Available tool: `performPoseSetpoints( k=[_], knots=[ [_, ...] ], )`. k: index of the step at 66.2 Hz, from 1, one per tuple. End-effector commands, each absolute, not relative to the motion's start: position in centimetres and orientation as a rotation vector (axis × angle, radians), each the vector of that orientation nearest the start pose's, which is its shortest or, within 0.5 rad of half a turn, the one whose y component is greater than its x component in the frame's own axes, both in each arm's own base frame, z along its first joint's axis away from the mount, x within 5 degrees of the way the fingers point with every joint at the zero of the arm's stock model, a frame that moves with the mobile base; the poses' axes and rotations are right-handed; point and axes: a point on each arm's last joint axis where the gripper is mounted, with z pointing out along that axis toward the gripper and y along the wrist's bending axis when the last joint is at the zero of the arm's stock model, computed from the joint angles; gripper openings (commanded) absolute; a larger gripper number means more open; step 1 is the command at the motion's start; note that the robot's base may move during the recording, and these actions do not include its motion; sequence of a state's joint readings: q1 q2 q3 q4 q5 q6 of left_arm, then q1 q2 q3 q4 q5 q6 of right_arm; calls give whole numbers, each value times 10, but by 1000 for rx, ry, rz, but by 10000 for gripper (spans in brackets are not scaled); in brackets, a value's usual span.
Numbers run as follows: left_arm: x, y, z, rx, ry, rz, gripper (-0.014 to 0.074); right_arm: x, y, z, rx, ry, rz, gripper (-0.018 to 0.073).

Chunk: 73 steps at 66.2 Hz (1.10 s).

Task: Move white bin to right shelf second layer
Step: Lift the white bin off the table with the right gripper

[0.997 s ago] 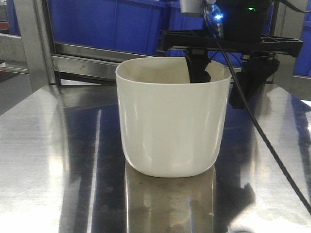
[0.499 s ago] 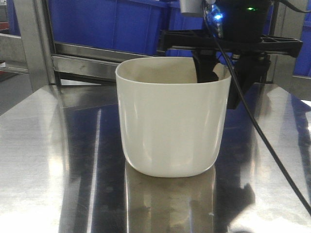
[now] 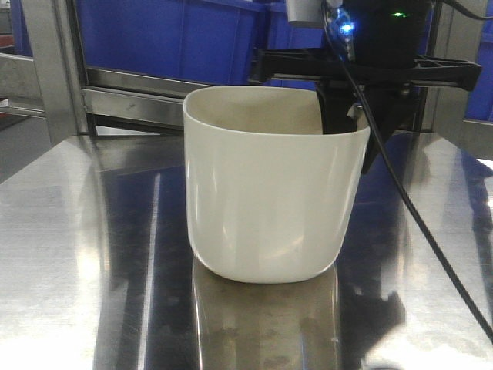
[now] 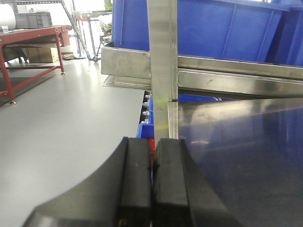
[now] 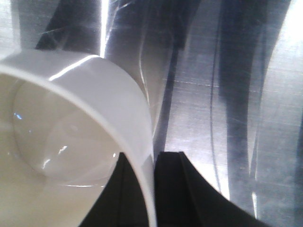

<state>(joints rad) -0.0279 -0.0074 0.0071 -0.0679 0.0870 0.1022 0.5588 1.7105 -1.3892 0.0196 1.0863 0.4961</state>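
Glossy off-white plastic bin (image 3: pixel 269 193), rounded-square rim, walls tapering to a rounded base, on the mirror-like steel table (image 3: pixel 69 254); right claw (image 5: pixel 152 163) clamps its wall, one black finger inside, one outside; left claw (image 4: pixel 152 165) pressed closed, holding nothing; blue plastic crates (image 3: pixel 177 38) behind, contents hidden.

Low front, right wrist views share white bin (image 3: pixel 269 193).
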Motion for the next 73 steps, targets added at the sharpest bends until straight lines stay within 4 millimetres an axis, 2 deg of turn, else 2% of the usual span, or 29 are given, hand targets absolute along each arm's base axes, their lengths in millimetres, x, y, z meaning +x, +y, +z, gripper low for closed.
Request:
performPoseSetpoints(
  k=[1,10,15,24,44,73],
  knots=[
    [56,-2,200,43,1503,-5,85,293,183,306,-77,2803,293,70],
    [56,-2,200,43,1503,-5,85,288,178,325,-83,2722,320,70],
    [56,-2,200,43,1503,-5,85,281,170,339,-98,2651,304,70],
    [56,-2,200,43,1503,-5,85,265,151,349,-77,2593,309,70],
    [56,-2,200,43,1503,-5,85,210,82,347,81,2665,203,70],
    [56,-2,200,43,1503,-5,85,135,41,334,129,2572,211,70]
  ],
)
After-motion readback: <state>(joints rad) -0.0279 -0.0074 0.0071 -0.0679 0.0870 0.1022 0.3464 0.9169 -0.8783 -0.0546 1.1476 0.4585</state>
